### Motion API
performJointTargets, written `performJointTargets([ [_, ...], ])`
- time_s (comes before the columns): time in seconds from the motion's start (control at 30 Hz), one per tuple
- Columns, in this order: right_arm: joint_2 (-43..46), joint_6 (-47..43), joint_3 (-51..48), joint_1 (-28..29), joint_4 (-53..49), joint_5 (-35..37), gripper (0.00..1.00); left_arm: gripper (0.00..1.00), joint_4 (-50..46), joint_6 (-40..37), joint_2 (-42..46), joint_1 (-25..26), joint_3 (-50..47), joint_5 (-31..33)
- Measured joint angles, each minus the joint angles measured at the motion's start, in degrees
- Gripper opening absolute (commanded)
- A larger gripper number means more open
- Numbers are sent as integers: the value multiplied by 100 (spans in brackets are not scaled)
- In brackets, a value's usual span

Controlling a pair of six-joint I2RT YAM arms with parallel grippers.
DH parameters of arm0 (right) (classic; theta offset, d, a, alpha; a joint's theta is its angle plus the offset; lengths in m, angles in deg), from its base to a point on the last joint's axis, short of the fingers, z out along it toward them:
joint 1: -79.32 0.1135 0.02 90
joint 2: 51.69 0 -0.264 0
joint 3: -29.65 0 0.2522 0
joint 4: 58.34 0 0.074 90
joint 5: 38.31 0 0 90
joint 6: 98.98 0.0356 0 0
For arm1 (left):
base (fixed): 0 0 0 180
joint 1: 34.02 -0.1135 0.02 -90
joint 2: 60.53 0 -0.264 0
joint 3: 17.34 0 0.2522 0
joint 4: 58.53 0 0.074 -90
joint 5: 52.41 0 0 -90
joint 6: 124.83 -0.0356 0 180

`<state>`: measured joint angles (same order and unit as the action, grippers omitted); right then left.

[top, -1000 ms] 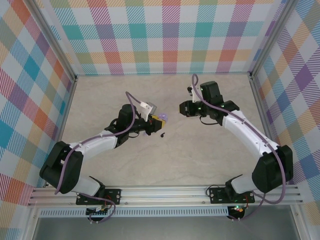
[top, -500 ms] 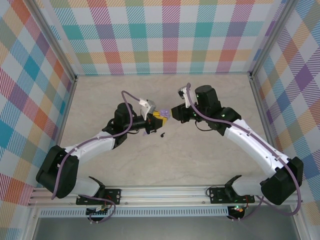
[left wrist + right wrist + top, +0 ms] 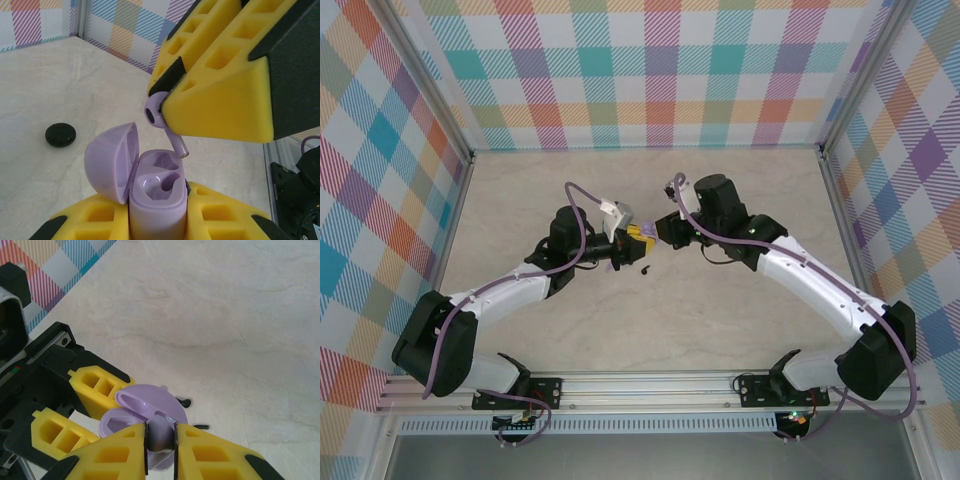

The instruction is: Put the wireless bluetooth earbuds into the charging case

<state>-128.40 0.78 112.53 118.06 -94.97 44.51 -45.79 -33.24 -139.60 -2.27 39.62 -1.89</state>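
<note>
Lavender earbud [image 3: 156, 114]: pinched by its head in the right claw [image 3: 169, 95], stem pointing down, its tip just above the open lavender charging case [image 3: 156, 192]. Case: upright, lid [image 3: 107, 162] hinged open to one side, clenched in the left claw [image 3: 157, 220] directly below the earbud. Both sockets look empty. Coming move, by judgement: a short descent, stem first. Black round case [image 3: 60, 134] lies on the table [image 3: 40, 90], well apart.

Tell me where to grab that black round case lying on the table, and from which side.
Grip the black round case at opposite points of its rim, coming straight down from above. It lies flat and closed on the table, low and domed with bare surface around it; jaws coming sideways would likely skid over the top.
</note>
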Motion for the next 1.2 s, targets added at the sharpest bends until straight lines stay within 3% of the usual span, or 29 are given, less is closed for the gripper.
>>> performJointTargets([
  [1.2,-160,-170,140,188,-31,76,20,22,-144,55,70,4,37,144],
])
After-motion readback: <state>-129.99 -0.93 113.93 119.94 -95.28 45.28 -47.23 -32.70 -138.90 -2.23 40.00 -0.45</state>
